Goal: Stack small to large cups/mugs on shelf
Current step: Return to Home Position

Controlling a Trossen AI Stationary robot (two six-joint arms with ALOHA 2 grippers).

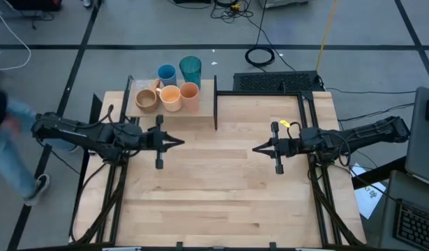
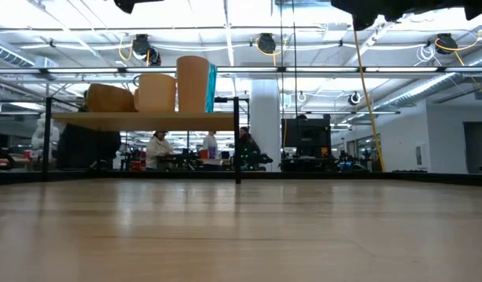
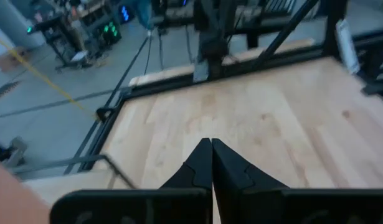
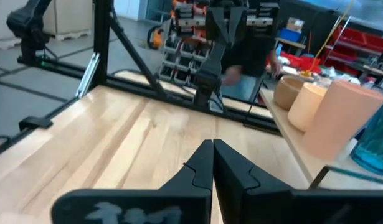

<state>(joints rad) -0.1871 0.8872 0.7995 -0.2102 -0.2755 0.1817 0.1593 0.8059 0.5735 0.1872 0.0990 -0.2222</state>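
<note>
The shelf (image 1: pixel 206 106) is a raised light-wood board at the table's far left. Several cups stand on their bases on it, side by side. A tan handled mug (image 1: pixel 146 100), a peach mug (image 1: pixel 171 97) and an orange cup (image 1: pixel 190 93) form the near row. A blue cup (image 1: pixel 167 72) and a teal tumbler (image 1: pixel 190 68) stand behind them. My left gripper (image 1: pixel 182 143) is shut and hangs over the table's left half, nearer than the shelf. My right gripper (image 1: pixel 255 148) is shut over the right half and faces the left one. In the right wrist view the orange cup (image 4: pixel 340 118) and the teal tumbler (image 4: pixel 375 146) show beside my right gripper (image 4: pixel 212 147).
A thin black upright (image 1: pixel 215 104) bounds the shelf's right end, and a black frame (image 1: pixel 303 104) runs along the table's far right. A keyboard (image 1: pixel 277 82) lies behind it. A person (image 1: pixel 8 132) stands off the table's left side. Bare wood (image 1: pixel 221 195) lies between and before the grippers.
</note>
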